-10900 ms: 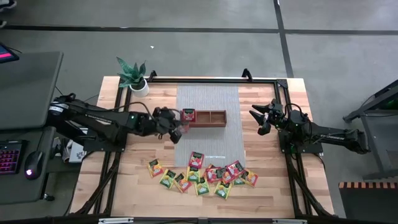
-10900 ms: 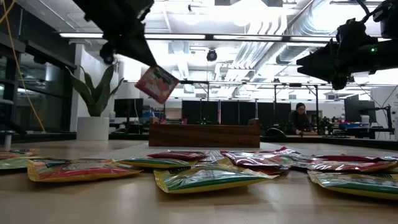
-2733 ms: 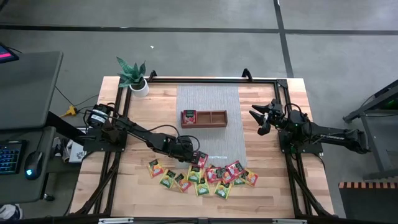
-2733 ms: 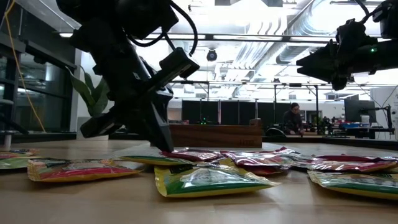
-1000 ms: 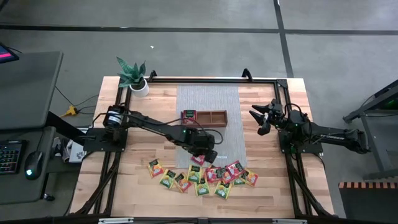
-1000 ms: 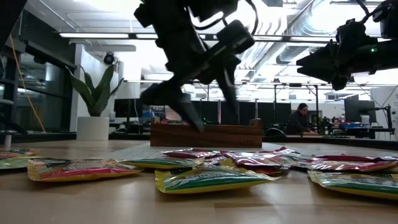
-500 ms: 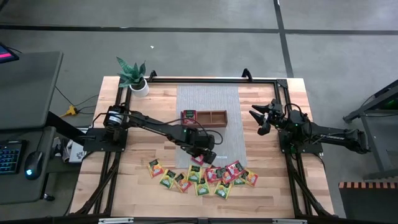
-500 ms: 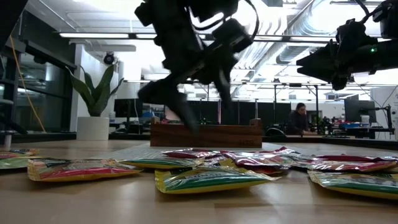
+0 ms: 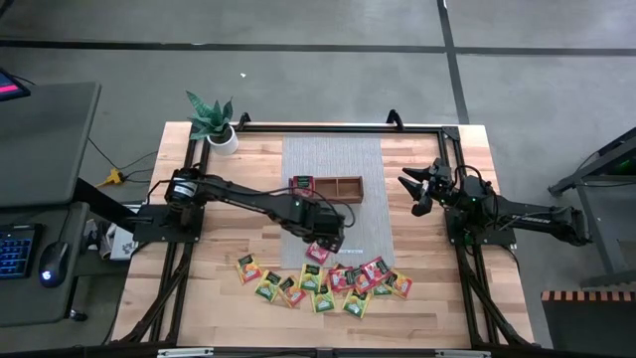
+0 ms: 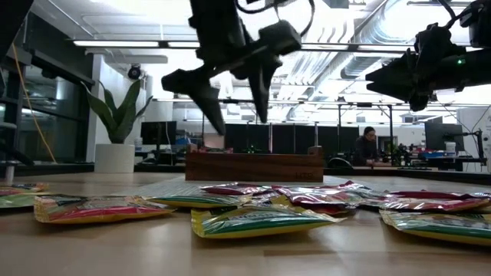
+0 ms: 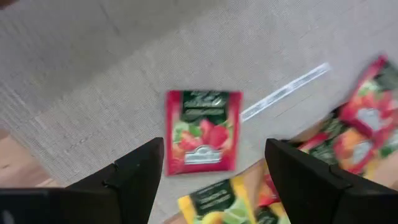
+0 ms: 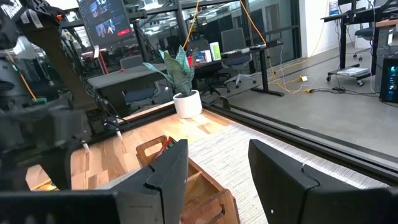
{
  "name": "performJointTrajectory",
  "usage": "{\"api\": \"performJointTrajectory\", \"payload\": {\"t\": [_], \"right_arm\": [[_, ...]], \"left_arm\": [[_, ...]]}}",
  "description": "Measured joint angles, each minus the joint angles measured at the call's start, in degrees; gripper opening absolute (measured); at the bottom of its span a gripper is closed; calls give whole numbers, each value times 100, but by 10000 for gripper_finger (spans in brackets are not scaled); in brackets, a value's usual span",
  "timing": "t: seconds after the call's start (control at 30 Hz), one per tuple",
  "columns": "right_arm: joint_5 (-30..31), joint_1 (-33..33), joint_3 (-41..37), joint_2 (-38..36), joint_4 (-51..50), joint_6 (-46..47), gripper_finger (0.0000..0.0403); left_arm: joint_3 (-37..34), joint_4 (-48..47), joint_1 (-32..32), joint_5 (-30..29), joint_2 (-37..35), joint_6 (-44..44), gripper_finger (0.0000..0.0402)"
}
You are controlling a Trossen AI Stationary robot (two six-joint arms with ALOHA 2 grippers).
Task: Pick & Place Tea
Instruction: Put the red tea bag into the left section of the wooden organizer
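Plainly, the left pincer (image 11: 211,180) hung with fingers apart above a red tea packet (image 11: 202,130) lying flat on the grey mat (image 9: 333,159). To my eye it wanted a straight descent, straddling the packet's edges squarely before pinching. The right pincer (image 9: 415,189), likewise apart, waited at the table's (image 9: 437,298) side.

I see bare mat (image 9: 333,159) on the far side, beyond the tray (image 9: 326,189), and bare wood on both sides of the mat. Tea packets (image 9: 323,278) crowd the near middle. My left gripper (image 9: 328,239) hangs over the mat between tray and packets. The plant (image 9: 214,124) blocks the far-left corner.
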Motion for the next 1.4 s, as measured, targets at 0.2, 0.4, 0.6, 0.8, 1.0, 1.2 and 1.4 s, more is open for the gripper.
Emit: {"api": "performJointTrajectory", "payload": {"t": [0.2,0.4,0.6,0.8,1.0,1.2,1.4], "right_arm": [[0,0,0,2,-6,1,165],[0,-1,0,-1,-1,0,165],[5,-2,0,5,5,0,165],[3,0,0,4,-6,0,165],[0,0,0,4,-3,0,165],[0,0,0,4,2,0,165],[0,-1,0,4,-2,0,165]], "left_arm": [[550,-547,-4,122,664,-22,278],[1266,-978,-2,186,1221,104,278],[1351,-803,-2,179,1237,196,278],[1343,-786,0,138,1237,199,278],[1339,-802,35,99,1237,271,278],[1341,-690,68,254,1413,350,278],[1341,-695,70,494,1633,350,278]]}}
